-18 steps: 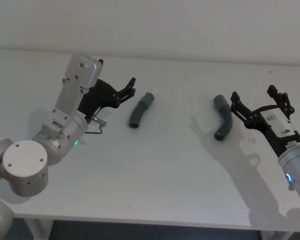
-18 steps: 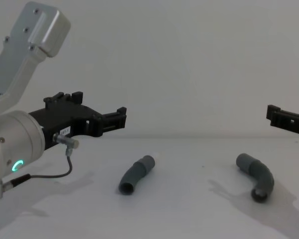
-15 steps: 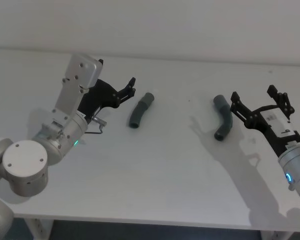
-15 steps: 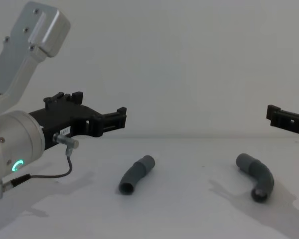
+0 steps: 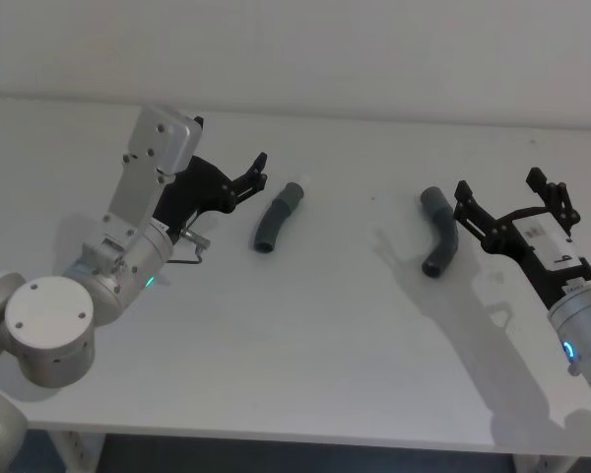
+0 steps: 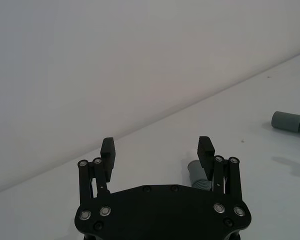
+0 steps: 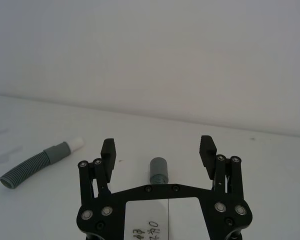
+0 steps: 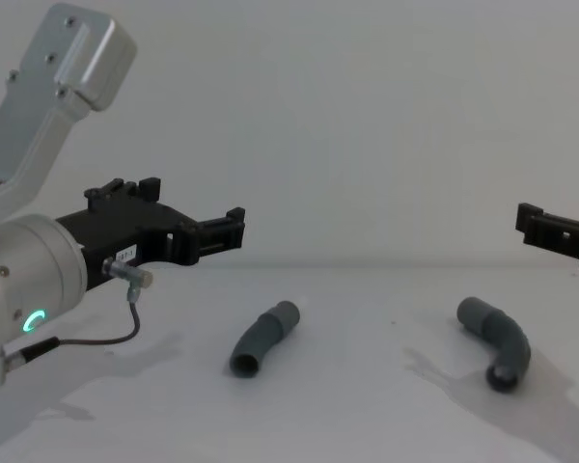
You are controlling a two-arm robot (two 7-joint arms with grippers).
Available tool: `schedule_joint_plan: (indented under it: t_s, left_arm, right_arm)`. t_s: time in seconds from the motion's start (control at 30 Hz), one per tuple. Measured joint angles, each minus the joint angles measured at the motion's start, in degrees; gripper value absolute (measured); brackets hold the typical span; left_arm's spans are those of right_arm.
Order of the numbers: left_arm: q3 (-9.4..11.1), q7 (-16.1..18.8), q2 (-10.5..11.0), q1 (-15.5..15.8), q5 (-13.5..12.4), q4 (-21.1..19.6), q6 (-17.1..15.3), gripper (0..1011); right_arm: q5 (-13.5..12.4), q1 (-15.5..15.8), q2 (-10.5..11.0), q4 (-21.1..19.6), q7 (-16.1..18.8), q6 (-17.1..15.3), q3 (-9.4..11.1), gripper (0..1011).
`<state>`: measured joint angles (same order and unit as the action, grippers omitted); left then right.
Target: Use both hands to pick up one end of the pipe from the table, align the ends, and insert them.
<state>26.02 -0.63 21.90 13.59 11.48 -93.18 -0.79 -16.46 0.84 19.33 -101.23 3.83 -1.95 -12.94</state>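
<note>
The left end effector (image 5: 255,171), fingers apart and empty, has the bent pipe (image 5: 276,219) on the counter (image 5: 315,335) just ahead, probably off-centre. The elbow pipe (image 5: 439,233) lies ahead of the right end effector (image 5: 498,185), also spread.

Bare surface (image 5: 315,325) surrounds the bent pipe (image 5: 274,219) and elbow pipe (image 5: 439,233); open gaps separate them from left pincer (image 5: 260,169) and right pincer (image 5: 497,184).

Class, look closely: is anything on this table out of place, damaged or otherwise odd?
Nothing stands out. Bent piece and elbow piece lie intact, apart on the table; left hand and right hand hover open beside them.
</note>
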Motion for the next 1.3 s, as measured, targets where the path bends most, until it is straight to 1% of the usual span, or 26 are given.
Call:
schedule_joint_plan:
  t_s: [1.3]
  left_arm:
    - [0.00,0.00,0.00,0.00,0.00,0.00,0.00,1001]
  right_arm:
    - [0.00,0.00,0.00,0.00,0.00,0.00,0.00,1001]
